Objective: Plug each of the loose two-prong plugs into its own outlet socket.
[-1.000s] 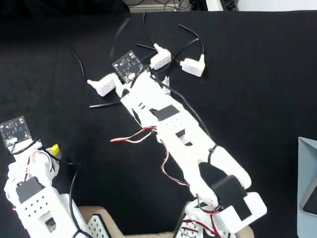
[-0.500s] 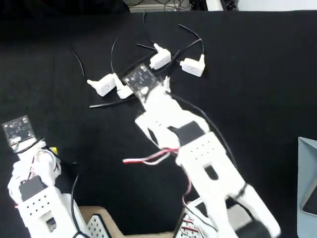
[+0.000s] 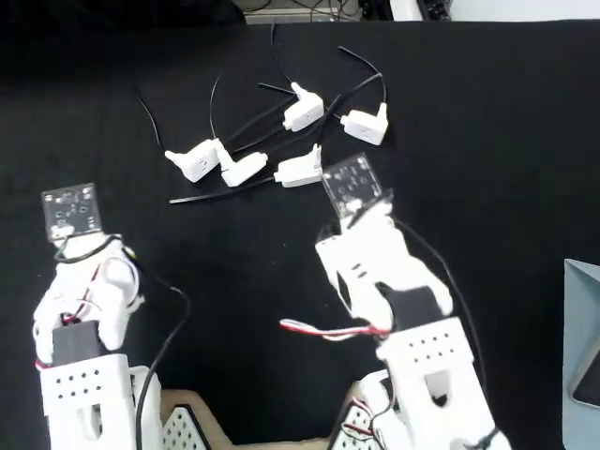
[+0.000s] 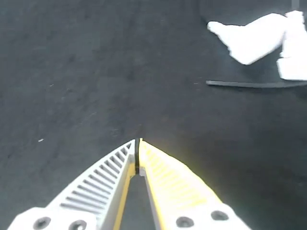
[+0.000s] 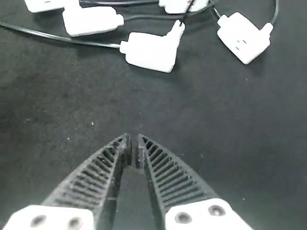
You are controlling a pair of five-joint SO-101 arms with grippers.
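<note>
Black and matte, the surface carries a loose cluster of white plug pieces toward its far middle, their thin black cables curling away among them. All of the pieces lie free on the surface, touching neither arm. The left arm sits at the near left corner, well apart from the cluster. Seen from its wrist, the left pincer has its white and yellow fingers pressed together at the tips and holds nothing. It is low above bare surface, and the closest white piece lies far ahead and off to one side, with a straight stretch of cable between. The right arm stands near the middle, its wrist just short of the cluster. The right pincer has its black fingers drawn almost together, with only a sliver between the tips, and grips nothing. The nearest piece lies a little ahead of those tips, almost in line with them. A piece with two small slots lies off to the side, and another piece lies just beyond the nearest one.
</note>
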